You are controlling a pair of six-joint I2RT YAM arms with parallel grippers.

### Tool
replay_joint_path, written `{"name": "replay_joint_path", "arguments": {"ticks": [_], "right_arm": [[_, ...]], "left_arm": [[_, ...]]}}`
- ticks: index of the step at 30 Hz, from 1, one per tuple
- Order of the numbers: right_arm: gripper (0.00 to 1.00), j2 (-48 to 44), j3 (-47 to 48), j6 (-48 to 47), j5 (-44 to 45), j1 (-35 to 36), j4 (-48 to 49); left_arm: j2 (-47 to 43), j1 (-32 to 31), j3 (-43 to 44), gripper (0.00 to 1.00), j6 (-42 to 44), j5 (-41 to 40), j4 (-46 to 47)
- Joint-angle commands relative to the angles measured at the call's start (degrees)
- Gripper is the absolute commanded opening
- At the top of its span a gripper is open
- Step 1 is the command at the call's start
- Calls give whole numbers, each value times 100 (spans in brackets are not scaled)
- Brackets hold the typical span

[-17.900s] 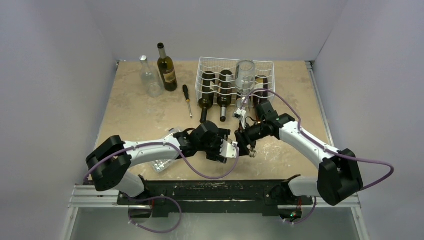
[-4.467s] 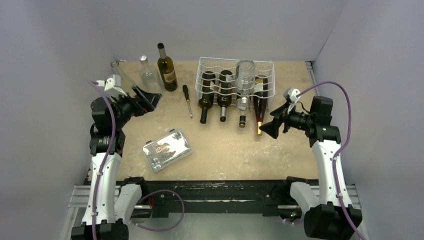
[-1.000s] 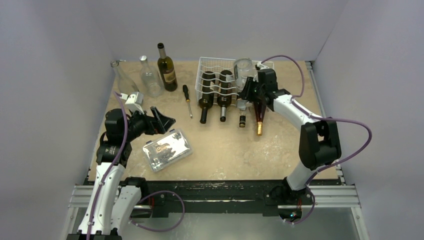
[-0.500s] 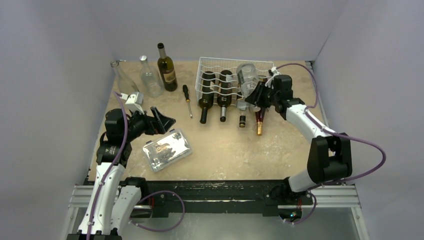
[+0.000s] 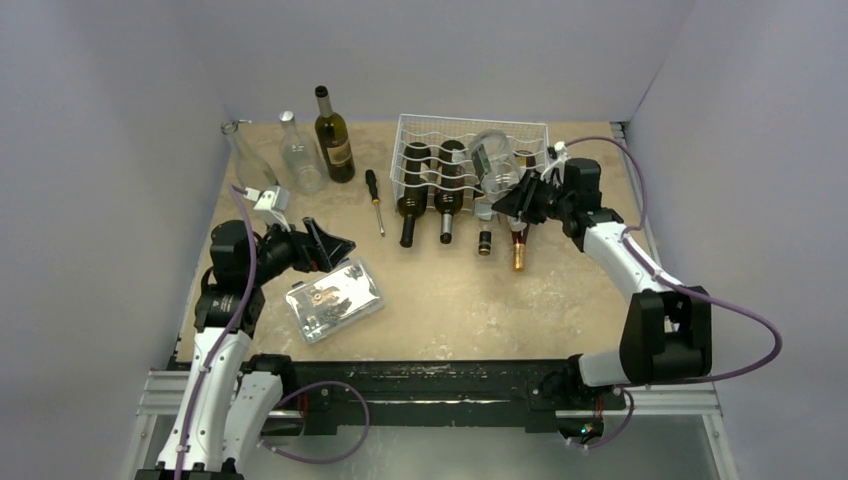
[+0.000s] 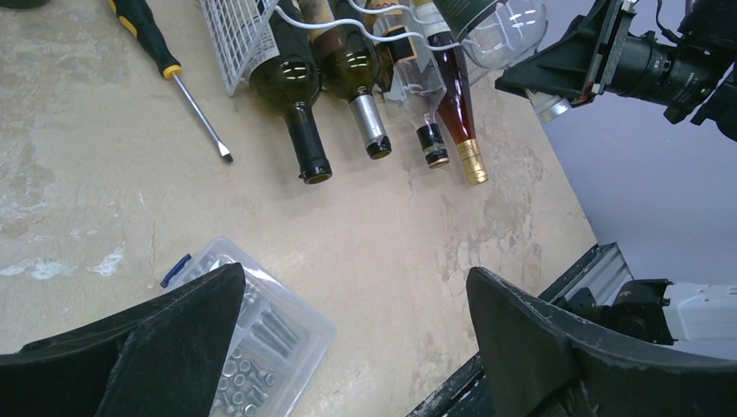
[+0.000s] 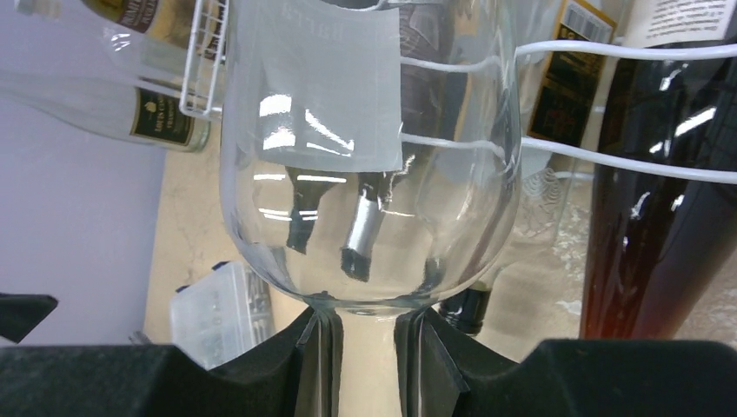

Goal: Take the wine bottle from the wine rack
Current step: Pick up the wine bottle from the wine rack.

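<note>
The white wire wine rack point(image 5: 470, 121) stands at the back of the table, and its corner shows in the left wrist view point(image 6: 228, 39). A clear wine bottle point(image 5: 490, 158) with a white label is tilted above the rack's right part, base up. My right gripper point(image 5: 518, 200) is shut on its neck. In the right wrist view the neck passes between the fingers point(image 7: 323, 365) and the glass body point(image 7: 365, 174) fills the frame. My left gripper point(image 5: 335, 246) hangs open over the table's left, holding nothing point(image 6: 355, 274).
Two dark bottles point(image 5: 410, 190) point(image 5: 448, 190), a small bottle point(image 5: 484, 240) and a red one point(image 5: 518, 238) lie in the rack, necks toward me. A screwdriver point(image 5: 374, 200), a clear parts box point(image 5: 334, 300), a standing dark bottle point(image 5: 332, 140) and two clear bottles point(image 5: 300, 155) point(image 5: 245, 160) are on the left.
My right gripper has swung to the right and nearer with the clear bottle, which now tilts more. The left arm has risen and stays open.
</note>
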Motion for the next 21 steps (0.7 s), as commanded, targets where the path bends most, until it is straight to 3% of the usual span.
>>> {"name": "replay_joint_path", "arguments": {"ticks": [1, 10, 15, 21], "right_arm": [[0, -676, 205, -117, -804, -20, 1617], [0, -794, 313, -846, -1824, -26, 866], [0, -619, 667, -1981, -2545, -31, -257], [0, -401, 1040, -2988, -2733, -31, -1338]], "left_arm": [[-56, -2, -27, 100, -79, 289, 432], [-91, -7, -88, 100, -140, 417, 601], [-101, -2, -99, 100, -158, 444, 636], [-100, -4, -106, 100, -170, 463, 656]]}}
